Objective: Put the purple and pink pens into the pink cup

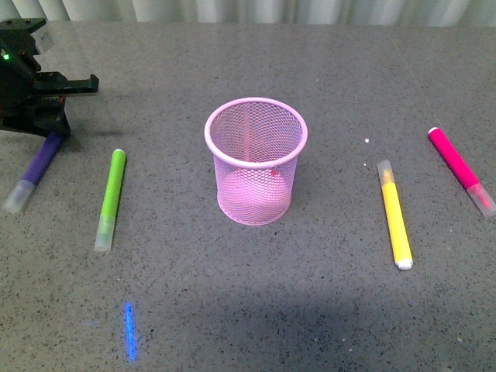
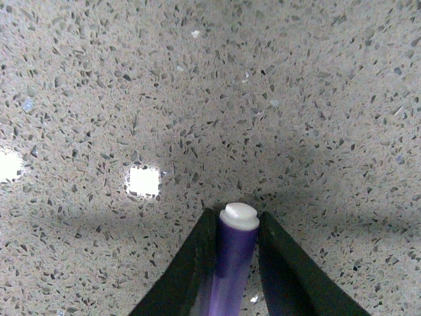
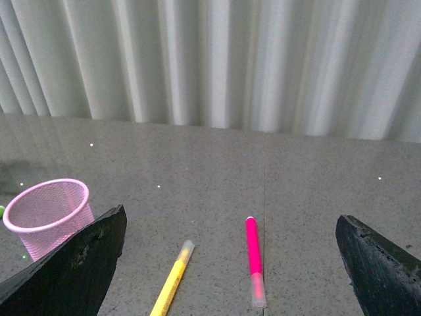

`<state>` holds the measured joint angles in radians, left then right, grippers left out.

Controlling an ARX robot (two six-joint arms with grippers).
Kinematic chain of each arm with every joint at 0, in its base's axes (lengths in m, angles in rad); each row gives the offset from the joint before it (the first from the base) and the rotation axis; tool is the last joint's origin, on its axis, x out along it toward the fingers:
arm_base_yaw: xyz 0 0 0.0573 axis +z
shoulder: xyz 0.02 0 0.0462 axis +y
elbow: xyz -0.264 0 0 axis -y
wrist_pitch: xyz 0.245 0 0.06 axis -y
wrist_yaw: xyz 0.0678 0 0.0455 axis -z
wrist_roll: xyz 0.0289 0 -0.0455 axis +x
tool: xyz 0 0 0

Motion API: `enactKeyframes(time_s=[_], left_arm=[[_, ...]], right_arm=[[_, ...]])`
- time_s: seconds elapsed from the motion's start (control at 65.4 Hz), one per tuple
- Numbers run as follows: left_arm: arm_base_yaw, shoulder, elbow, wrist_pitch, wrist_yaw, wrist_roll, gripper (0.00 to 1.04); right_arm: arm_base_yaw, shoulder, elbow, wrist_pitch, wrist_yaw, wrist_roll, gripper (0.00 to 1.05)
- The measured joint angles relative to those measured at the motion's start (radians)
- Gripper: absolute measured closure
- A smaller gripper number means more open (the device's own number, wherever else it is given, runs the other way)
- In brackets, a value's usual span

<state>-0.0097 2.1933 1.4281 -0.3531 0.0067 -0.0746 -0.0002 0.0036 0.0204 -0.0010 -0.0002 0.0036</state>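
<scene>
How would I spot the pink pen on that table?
Start at the pink mesh cup standing mid-table, then look to the robot's right, past the yellow marker. The pink pen lies flat farthest out on that side. It is the only magenta marker, with a clear cap at its near end.

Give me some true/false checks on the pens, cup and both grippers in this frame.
1. No pen is in the pink cup. True.
2. The left gripper is shut on the purple pen. True.
3. The right gripper holds the pink pen. False: it is open and empty; the pen lies on the table.
4. The lime-green marker lies right of the cup. False: it lies left of it.
5. The yellow marker lies between cup and pink pen. True.
</scene>
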Motion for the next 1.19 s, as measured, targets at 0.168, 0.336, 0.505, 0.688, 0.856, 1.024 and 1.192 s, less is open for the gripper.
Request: enactKeyframes(time_s=[0.168, 0.336, 0.505, 0.688, 0.856, 1.024, 1.192], left_arm=[[0.006, -0.014, -0.009, 0.003, 0.001, 0.001, 0.96], [0.014, -0.056, -0.021, 0.004, 0.025, 0.003, 0.96], [0.014, -0.168, -0.018, 0.001, 0.06, 0.009, 0.96], [-0.021, -0.33, 0.038, -0.003, 0.085, 0.021, 0.97], [-0.098, -0.394, 0.05, 0.068, 0.097, -0.015, 0.97], [-0.241, -0.406, 0.013, 0.189, 0.066, -0.051, 0.97], [-0.39, -0.404, -0.046, 0.3, 0.047, -0.124, 0.97]], right_arm=[[0.0, 0.0, 0.0, 0.0, 0.0, 0.0, 0.07], [0.0, 0.0, 0.0, 0.0, 0.0, 0.0, 0.07], [0.0, 0.0, 0.0, 0.0, 0.0, 0.0, 0.07], [0.0, 0.0, 0.0, 0.0, 0.0, 0.0, 0.07], [0.0, 0.0, 0.0, 0.0, 0.0, 0.0, 0.07], [0.0, 0.0, 0.0, 0.0, 0.0, 0.0, 0.07], [0.0, 0.0, 0.0, 0.0, 0.0, 0.0, 0.07]])
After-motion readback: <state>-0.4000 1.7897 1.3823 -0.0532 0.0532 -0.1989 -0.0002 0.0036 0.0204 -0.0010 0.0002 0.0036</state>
